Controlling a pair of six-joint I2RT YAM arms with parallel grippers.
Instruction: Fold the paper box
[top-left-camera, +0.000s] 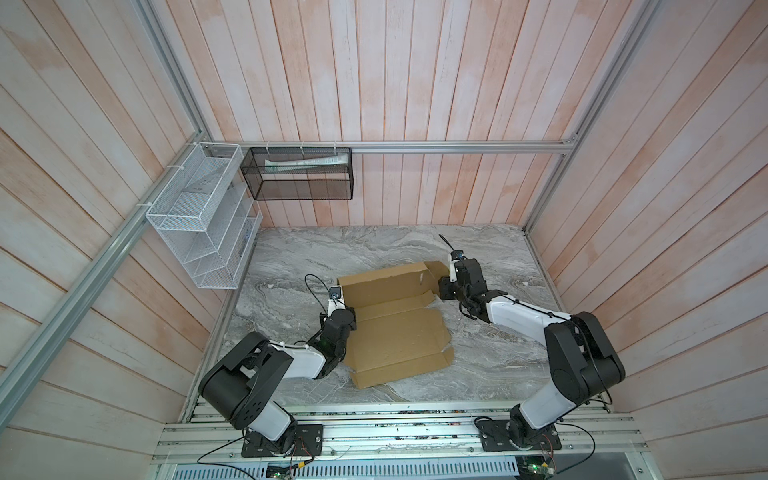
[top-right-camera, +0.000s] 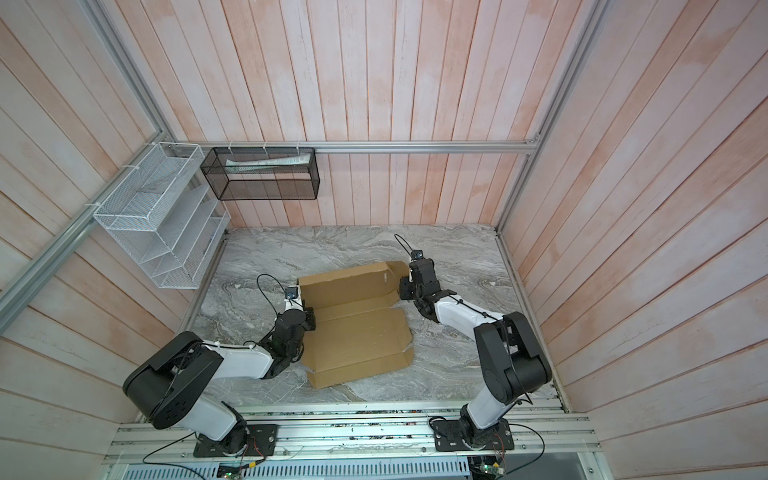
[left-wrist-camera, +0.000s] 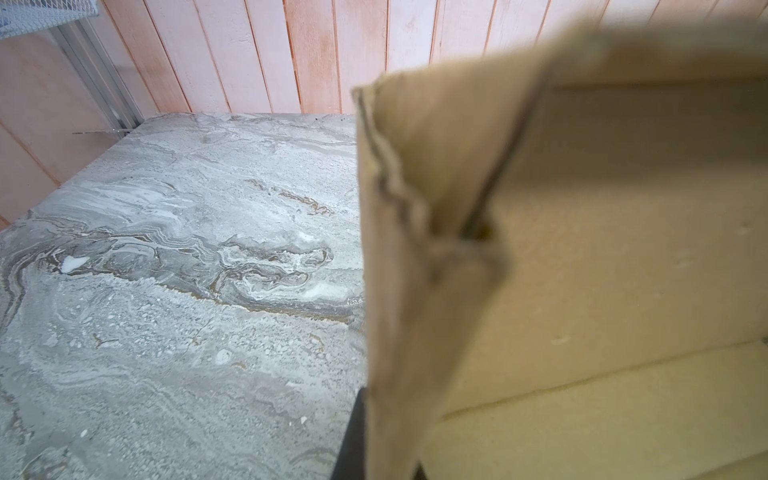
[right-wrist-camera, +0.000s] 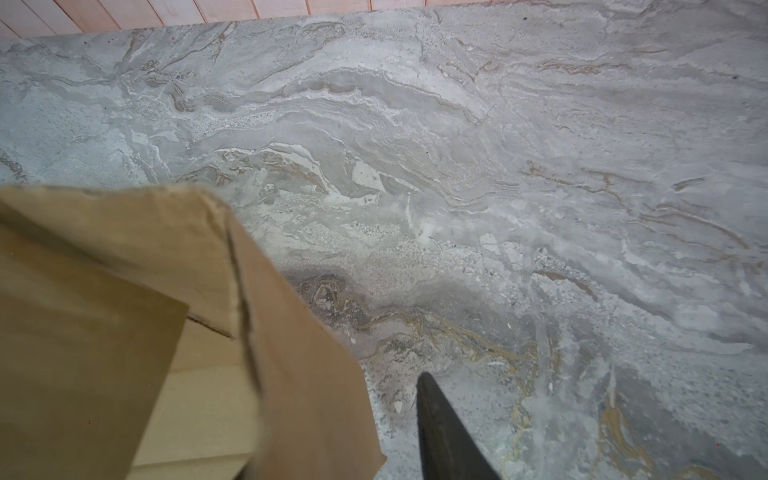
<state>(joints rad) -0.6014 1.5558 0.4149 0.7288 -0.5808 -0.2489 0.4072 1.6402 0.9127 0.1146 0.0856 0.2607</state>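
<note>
The paper box (top-left-camera: 399, 332) (top-right-camera: 357, 332) is tan cardboard lying on the marble table in both top views. Its back panel is raised and its front panels lie flat. My left gripper (top-left-camera: 344, 306) (top-right-camera: 305, 309) is at the box's left edge, shut on the upright side flap (left-wrist-camera: 399, 291). In the left wrist view black fingers (left-wrist-camera: 353, 436) press both sides of that flap. My right gripper (top-left-camera: 442, 282) (top-right-camera: 403, 286) is at the back right corner. Its jaws stand apart around the corner flap (right-wrist-camera: 299, 353). One finger (right-wrist-camera: 444, 436) shows clear of the cardboard. The other is hidden behind the flap.
A white wire rack (top-left-camera: 199, 220) and a black mesh basket (top-left-camera: 299, 174) hang on the back left walls above the table (top-left-camera: 498, 353). Wooden plank walls close in three sides. The arm bases sit on a metal rail (top-left-camera: 395, 436) at the front.
</note>
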